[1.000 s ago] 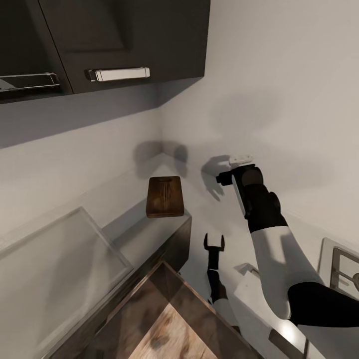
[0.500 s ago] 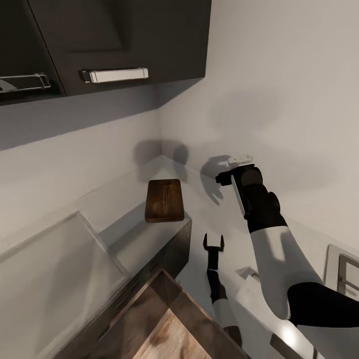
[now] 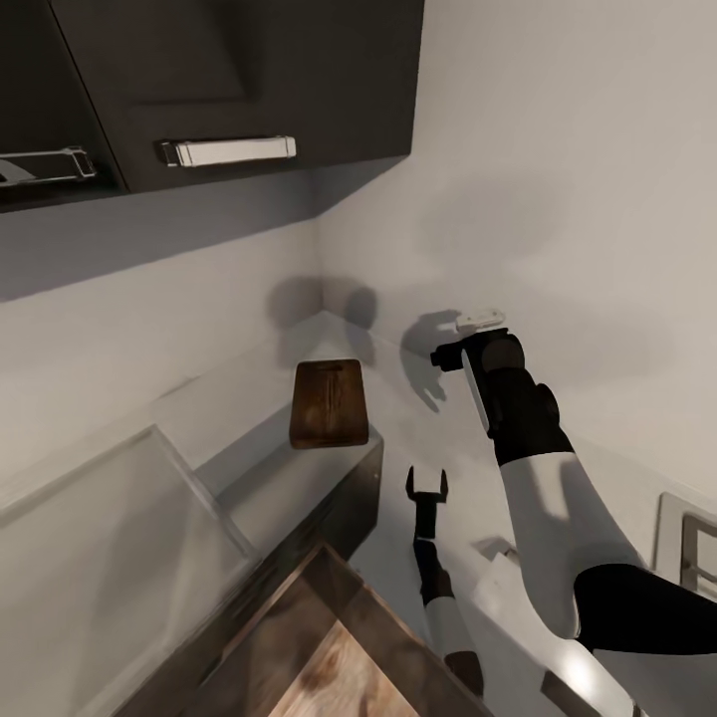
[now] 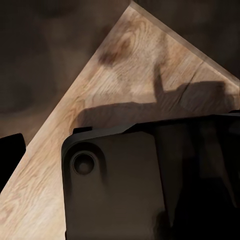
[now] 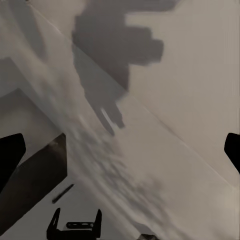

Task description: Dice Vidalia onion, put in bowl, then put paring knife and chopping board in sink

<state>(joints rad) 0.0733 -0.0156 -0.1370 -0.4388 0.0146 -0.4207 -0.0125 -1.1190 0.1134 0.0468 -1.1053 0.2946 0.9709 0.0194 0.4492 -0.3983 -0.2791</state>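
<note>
The chopping board (image 3: 329, 402), a dark brown wooden rectangle, lies flat on the grey countertop (image 3: 264, 483) near the wall corner. My right gripper (image 3: 444, 356) hangs open in the air to the right of the board, close to the wall, with nothing between its fingers (image 5: 11, 156). Lower down, my left gripper (image 3: 426, 484) points upward, open and empty, in front of the counter's dark cabinet front (image 3: 344, 513); the right wrist view shows the left gripper (image 5: 75, 225) too. The onion, paring knife and bowl are out of view. A grey framed rim (image 3: 687, 543) at the right edge may be the sink; I cannot tell.
Dark wall cabinets with a chrome handle (image 3: 229, 150) hang above the counter. A translucent glass panel (image 3: 110, 558) lies at the lower left. Wooden floor (image 3: 339, 667) shows below, and the left wrist view looks down on wooden floor (image 4: 125, 75) as well.
The scene has slid slightly down and spread a little outward in the picture; the framed rim at the right edge is cut off more. Both arms and the board hold their places.
</note>
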